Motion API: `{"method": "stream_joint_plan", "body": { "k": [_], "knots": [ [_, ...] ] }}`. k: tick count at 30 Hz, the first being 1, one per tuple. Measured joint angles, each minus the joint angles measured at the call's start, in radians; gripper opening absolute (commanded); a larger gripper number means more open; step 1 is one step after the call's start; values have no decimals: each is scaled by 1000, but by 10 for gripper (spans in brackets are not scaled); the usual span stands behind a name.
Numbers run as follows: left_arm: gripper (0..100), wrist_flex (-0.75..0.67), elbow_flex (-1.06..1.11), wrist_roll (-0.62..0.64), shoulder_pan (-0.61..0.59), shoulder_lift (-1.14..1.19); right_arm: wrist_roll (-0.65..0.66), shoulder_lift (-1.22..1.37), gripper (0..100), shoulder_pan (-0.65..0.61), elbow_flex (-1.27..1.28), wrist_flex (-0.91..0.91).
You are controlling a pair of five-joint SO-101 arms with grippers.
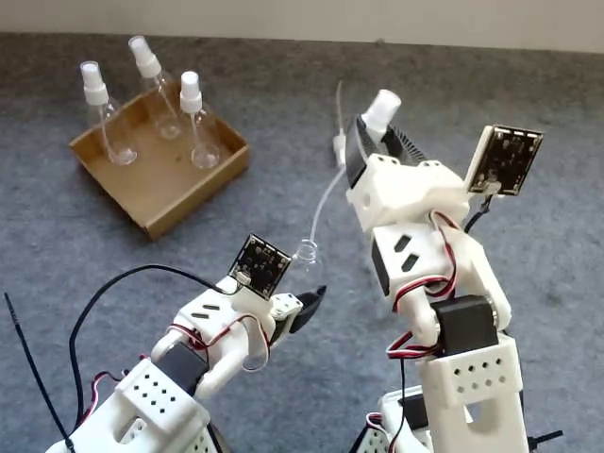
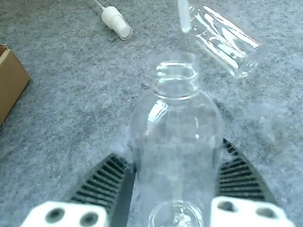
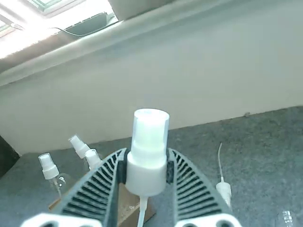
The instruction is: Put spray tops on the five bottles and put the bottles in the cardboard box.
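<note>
bottle (image 2: 177,137) in left end effector (image 2: 175,163), well apart from cardboard box (image 1: 193,200).

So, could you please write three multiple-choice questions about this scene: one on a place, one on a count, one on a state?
1. Where does the spare spray top lie?
A) in the box B) on the grey mat C) on a bottle
2. How many capped bottles stand in the cardboard box?
A) one B) five C) three
3. The clear bottle in the left gripper is:
A) open-necked B) capped C) lying in the box

Answers: 1 B, it lies on the mat, apart from the box. 2 C, three stand inside. 3 A, its neck is bare; the right gripper holds a second spray top.
</note>
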Motion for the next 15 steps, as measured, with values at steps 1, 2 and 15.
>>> {"method": "stream_joint_plan", "body": {
  "k": [1,2,15],
  "knots": [
    [108,0,0,0,0,0,12,-2,5,0,14,-15],
    [108,0,0,0,0,0,20,-2,5,0,35,-21],
    [108,0,2,0,5,0,35,-5,5,-2,160,-32]
  ]
}}
